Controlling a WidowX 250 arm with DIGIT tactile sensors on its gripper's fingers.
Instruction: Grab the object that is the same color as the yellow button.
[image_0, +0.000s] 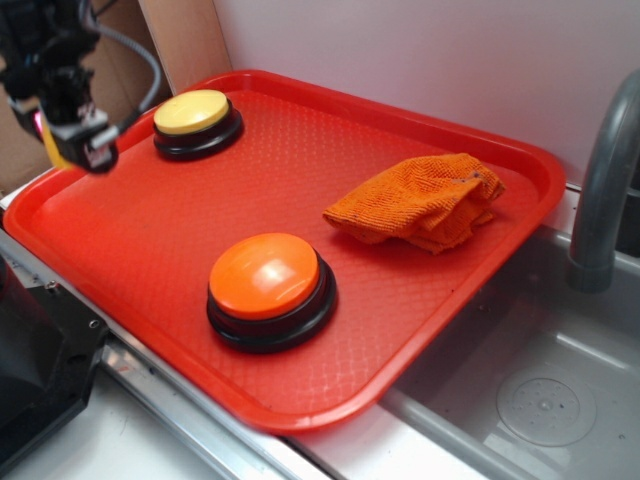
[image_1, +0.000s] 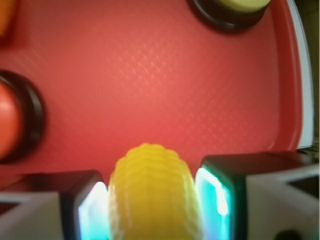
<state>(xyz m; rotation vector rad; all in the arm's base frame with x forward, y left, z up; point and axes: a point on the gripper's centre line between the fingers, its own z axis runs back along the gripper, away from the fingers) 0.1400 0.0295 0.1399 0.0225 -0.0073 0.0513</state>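
I see gripper (image_1: 152, 200) clamped on bumpy yellow toy corn cob (image_1: 152, 190), w/ red textured tray (image_1: 150, 90) below, domed yellow button (image_0: 192, 113) nearby.

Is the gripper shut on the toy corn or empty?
Shut on it: the gripper has both pads against the yellow toy corn.

The corn cob (image_1: 152, 192) is yellow with ridged kernel rows. The tray (image_0: 420, 300) is red with a diamond weave, and the cloth (image_0: 420, 200) is orange.

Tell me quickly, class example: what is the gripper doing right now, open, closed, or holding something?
Gripper: closed on the yellow toy corn, lifted above the red tray.
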